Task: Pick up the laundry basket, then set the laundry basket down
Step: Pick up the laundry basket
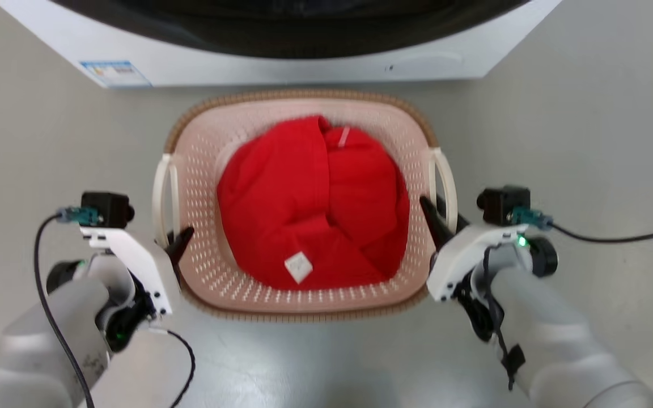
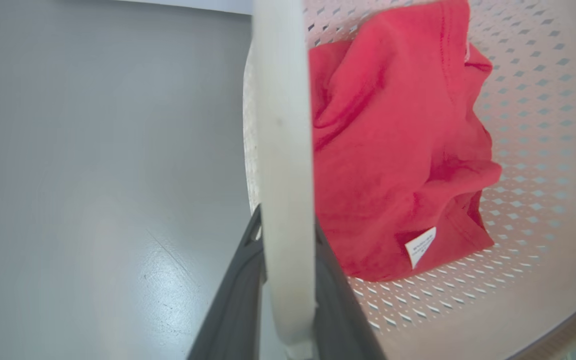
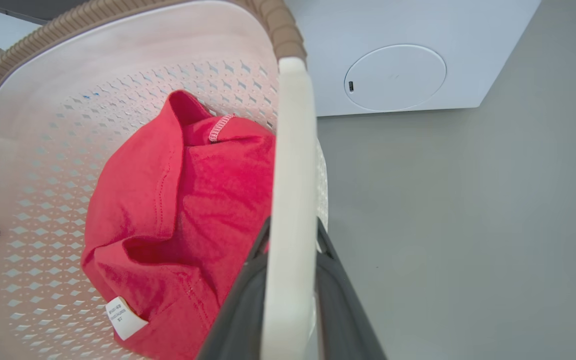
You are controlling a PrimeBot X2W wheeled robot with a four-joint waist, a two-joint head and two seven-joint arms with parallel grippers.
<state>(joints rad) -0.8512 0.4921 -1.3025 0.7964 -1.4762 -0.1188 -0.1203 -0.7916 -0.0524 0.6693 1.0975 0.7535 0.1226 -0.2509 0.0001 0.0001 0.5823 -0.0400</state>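
Both end effectors clamp the handles of the laundry basket (image 1: 207, 153), just in front of the washer (image 1: 281, 65).
The basket holds a crumpled red garment (image 1: 315, 204). The left end effector (image 1: 179, 238) has its two dark fingers pressed on either side of the left loop handle (image 1: 162, 192). The right end effector (image 1: 437, 215) pinches the right loop handle (image 1: 445, 181) likewise. Whether the basket rests on the grey floor (image 1: 576, 141) cannot be told.

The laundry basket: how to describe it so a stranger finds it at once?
Before the large white washer is a cream perforated plastic laundry basket. Its brown woven-look rim, white loop handles and the crumpled red garment inside set it apart.
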